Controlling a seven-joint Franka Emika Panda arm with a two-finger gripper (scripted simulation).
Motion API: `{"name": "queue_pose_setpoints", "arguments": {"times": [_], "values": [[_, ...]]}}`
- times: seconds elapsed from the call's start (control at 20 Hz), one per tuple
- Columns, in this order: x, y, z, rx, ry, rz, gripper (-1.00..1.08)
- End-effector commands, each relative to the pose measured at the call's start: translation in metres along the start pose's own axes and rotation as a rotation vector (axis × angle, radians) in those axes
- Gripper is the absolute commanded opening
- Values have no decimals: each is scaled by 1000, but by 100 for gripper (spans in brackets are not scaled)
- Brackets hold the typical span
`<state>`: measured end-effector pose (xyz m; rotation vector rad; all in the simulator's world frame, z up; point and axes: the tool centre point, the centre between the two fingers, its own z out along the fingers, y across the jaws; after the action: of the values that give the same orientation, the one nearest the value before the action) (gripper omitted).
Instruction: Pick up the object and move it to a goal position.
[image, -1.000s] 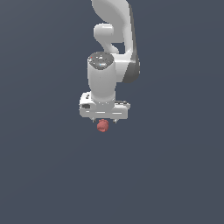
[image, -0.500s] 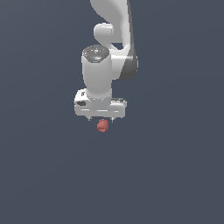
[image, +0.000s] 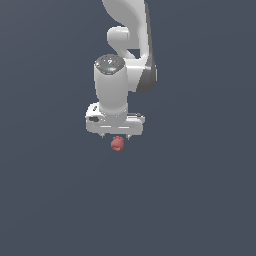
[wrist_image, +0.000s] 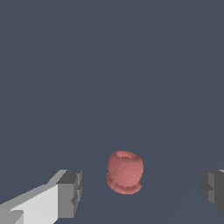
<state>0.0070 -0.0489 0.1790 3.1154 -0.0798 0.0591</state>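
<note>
The object (image: 117, 144) is a small dull-red rounded lump on the plain dark grey floor. It sits just below my white gripper (image: 116, 136), which points straight down over it. In the wrist view the object (wrist_image: 125, 172) shows its ring-like hollow end and lies between my two grey fingertips (wrist_image: 70, 192), nearer this one than the other. My gripper (wrist_image: 142, 192) is open wide, and neither fingertip touches the object. I cannot tell how high the fingertips are above the floor.
The floor (image: 200, 200) is a uniform dark grey surface with no other objects, edges or goal marker in view. The white arm (image: 130, 30) rises from the gripper to the exterior view's top.
My gripper body has shifted slightly toward the exterior view's left and stays above the object. The object has not moved.
</note>
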Motion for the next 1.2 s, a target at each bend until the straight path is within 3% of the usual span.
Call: {"name": "queue_pose_setpoints", "arguments": {"times": [0.0, 0.65, 1.15], "values": [[-5, 0, 9, 3, -5, 12, 100], [-56, 4, 78, 20, -36, 125, 100], [-63, 4, 89, 21, -41, 138, 100]]}}
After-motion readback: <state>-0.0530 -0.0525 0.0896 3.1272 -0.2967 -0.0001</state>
